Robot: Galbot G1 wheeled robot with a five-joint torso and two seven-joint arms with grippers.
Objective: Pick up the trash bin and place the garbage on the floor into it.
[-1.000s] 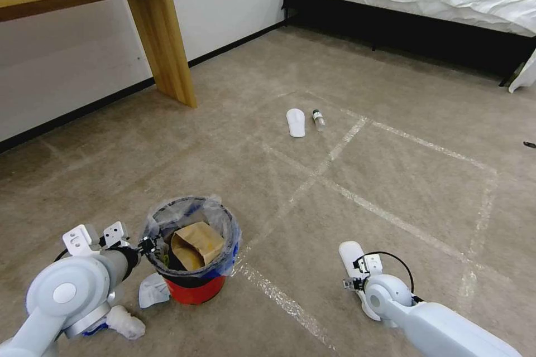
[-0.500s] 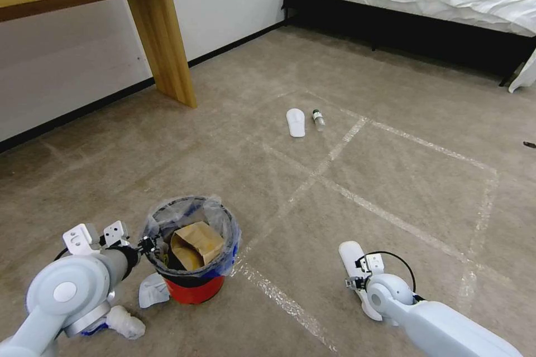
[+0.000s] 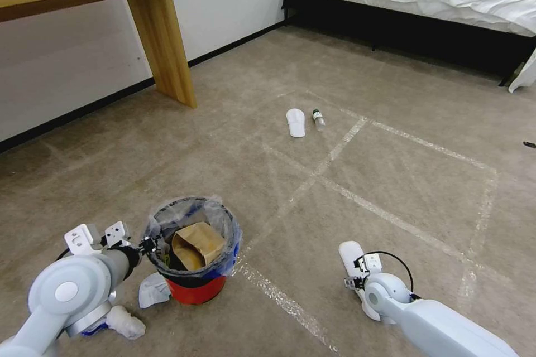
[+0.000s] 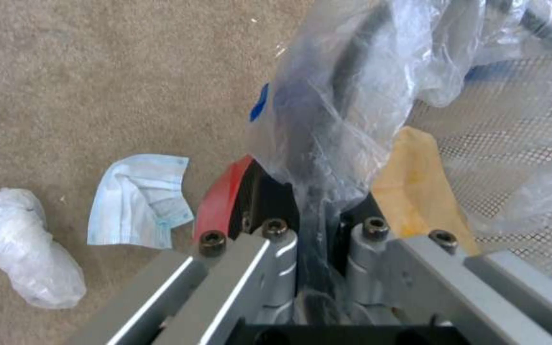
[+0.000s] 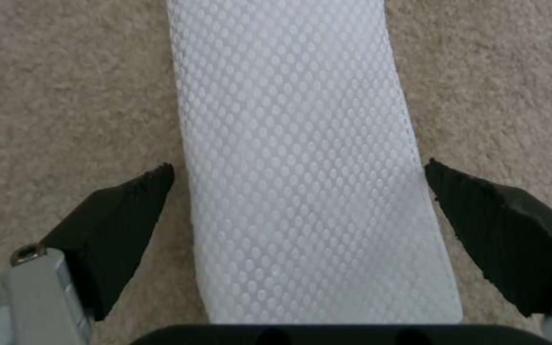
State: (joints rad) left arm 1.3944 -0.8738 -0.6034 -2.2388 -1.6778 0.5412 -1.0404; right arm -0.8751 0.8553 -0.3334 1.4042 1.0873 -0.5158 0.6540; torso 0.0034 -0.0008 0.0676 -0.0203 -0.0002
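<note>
So the left gripper (image 4: 314, 235) pinches the trash bin (image 3: 192, 276) rim; a brown paper bag (image 3: 195, 242) is inside. The right gripper (image 5: 298, 211) sits wide open around a white slipper (image 5: 302, 158) on the floor (image 3: 391, 178). Another slipper (image 3: 295, 121), bottle (image 3: 318, 119) and face mask (image 4: 142, 199) remain.

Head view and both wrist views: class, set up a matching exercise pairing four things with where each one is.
Things:
1. brown paper bag
2. near slipper
3. face mask
4. bottle

Places:
A. between the open right end effector's fingers
B. beside the far slipper
C. inside the trash bin
D. on the floor beside the bin

Pairs: 1-C, 2-A, 3-D, 4-B
</note>
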